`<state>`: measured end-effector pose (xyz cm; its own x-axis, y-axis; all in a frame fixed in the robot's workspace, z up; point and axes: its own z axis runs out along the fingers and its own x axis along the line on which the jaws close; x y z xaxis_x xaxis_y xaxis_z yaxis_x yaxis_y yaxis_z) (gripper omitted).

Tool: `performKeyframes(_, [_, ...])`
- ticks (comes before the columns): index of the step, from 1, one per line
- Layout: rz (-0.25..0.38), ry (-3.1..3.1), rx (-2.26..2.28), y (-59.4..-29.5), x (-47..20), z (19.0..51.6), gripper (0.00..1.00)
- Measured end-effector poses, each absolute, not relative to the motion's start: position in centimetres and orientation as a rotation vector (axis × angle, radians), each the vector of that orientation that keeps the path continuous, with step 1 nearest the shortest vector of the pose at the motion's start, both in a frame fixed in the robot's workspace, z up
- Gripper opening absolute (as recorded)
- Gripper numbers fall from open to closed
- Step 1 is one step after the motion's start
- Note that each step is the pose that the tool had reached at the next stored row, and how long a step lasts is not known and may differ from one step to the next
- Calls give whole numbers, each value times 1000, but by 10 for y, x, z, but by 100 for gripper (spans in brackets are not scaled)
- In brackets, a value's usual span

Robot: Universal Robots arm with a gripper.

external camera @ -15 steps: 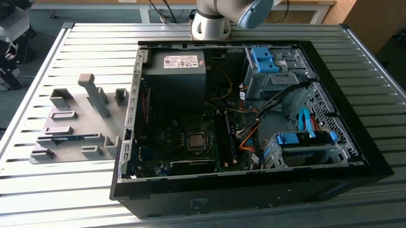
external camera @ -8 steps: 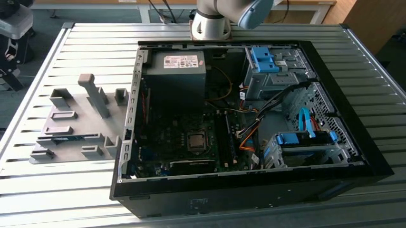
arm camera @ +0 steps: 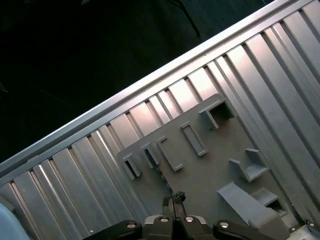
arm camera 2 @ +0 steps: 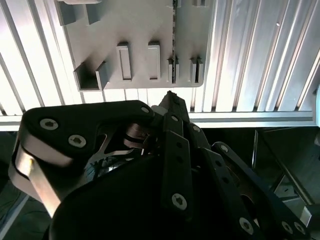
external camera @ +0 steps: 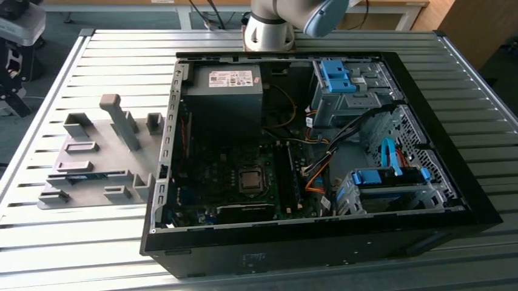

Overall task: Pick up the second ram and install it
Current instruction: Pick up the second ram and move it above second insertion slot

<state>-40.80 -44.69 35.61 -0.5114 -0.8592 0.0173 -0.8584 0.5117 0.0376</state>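
Grey plastic holder tray (external camera: 109, 159) sits beside the open computer case (external camera: 283, 254). The 2nd ram (external camera: 87, 176), 1 blue stick, lies in its slot, not yet lifted or installed. My pincer (arm camera: 175, 196) hovers above the tray, closed and empty.

Open computer case (external camera: 324, 254) lies on slatted bench (external camera: 81, 248); grey holder plate (external camera: 113, 157) just beside it; power supply (external camera: 222, 100) inside.

The second ram (external camera: 86, 176) lies mostly hidden in the grey holder (external camera: 91, 137) (arm (external camera: 279, 24) cropped by the exterior view's edge).
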Motion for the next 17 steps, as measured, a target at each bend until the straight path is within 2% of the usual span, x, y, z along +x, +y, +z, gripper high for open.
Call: performKeyframes(17, [-35,-2640,1638,-447,-408,356,11])
